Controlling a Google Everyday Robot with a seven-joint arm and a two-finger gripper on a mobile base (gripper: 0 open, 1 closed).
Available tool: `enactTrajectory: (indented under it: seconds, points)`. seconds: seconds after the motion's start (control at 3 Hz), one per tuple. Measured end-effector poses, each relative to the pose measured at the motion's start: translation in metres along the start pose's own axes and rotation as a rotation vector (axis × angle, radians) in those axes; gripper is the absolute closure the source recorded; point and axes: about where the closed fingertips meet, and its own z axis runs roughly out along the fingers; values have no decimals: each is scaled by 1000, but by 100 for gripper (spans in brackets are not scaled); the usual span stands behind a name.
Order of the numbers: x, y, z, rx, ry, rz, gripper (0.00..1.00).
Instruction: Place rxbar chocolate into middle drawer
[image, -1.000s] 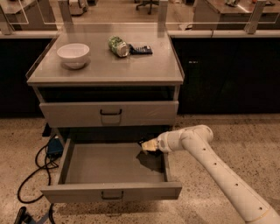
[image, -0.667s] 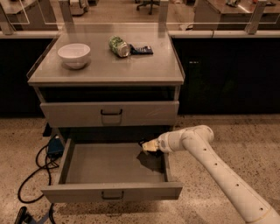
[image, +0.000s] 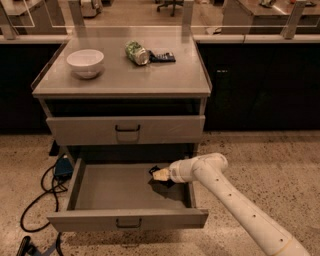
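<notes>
Arm (image: 235, 200) angled up-left into open middle drawer (image: 127, 219); claw (image: 161, 174) near rear corner, grip state indiscernible.

Upper frame: a grey cabinet top (image: 150, 80) bears a white bowl (image: 85, 62) at left and, centre back, a green can (image: 136, 52) on its side just beside a dark flat packet (image: 163, 57). Lower left: a blue box (image: 63, 167) and black cable (image: 36, 211) on speckled floor (image: 280, 150).

High frontal view; jaws inside middle drawer (image: 112, 189)
</notes>
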Motion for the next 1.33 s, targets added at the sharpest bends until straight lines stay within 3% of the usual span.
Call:
enactTrajectory:
  seconds: [0.33,1.0,1.33]
  points:
    - [2,-3,31,42,0,19,100]
    - [11,-2,40,20,0,38,100]
    - [34,-6,69,22,30,83,100]
